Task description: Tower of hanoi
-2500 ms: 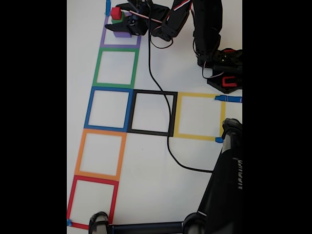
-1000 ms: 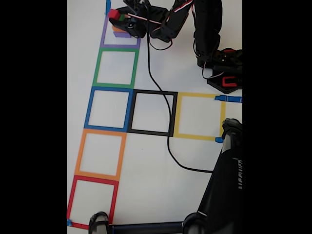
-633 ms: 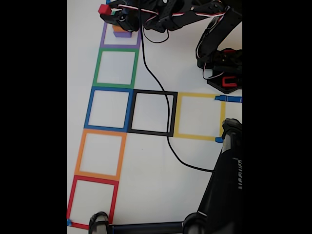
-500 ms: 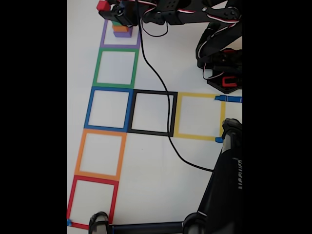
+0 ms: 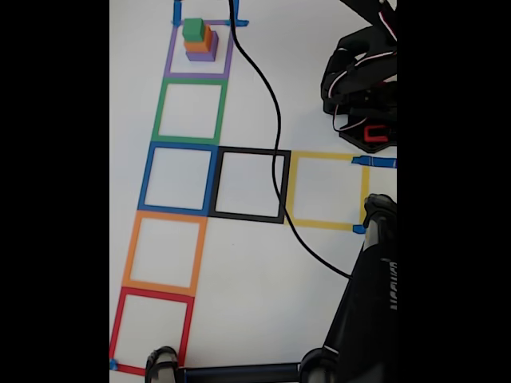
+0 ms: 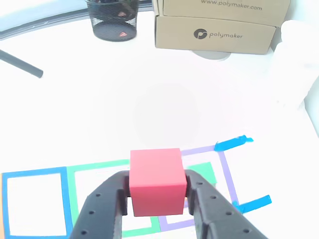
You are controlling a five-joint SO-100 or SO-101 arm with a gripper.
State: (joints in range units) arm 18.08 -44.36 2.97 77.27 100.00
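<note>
In the fixed view a stack of three cubes stands inside the purple tape square [image 5: 171, 60] at the top left: the purple cube [image 5: 203, 56] at the bottom, the orange cube [image 5: 200, 44] on it, the green cube [image 5: 192, 29] on top. In the other view my gripper [image 6: 157, 191] is shut on the red cube [image 6: 155, 174] and holds it in the air above the tape squares. The green cube's top [image 6: 203, 172] peeks out beside the right finger [image 6: 199, 199]. The arm's base [image 5: 363, 96] sits at the right in the fixed view.
A column of tape squares runs down the left, green [image 5: 190, 112], blue [image 5: 177, 177], orange [image 5: 164, 251], red [image 5: 152, 327], with black [image 5: 251, 185] and yellow [image 5: 327, 190] beside. A black cable [image 5: 271, 120] crosses them. A black stand [image 5: 367, 303] fills the lower right. Cardboard boxes [image 6: 219, 25] and a mesh cup [image 6: 112, 20] stand far off.
The gripper lifted the red cube off the stack and rose out past the fixed view's top edge. The stack now stands uncovered with the green cube on top.
</note>
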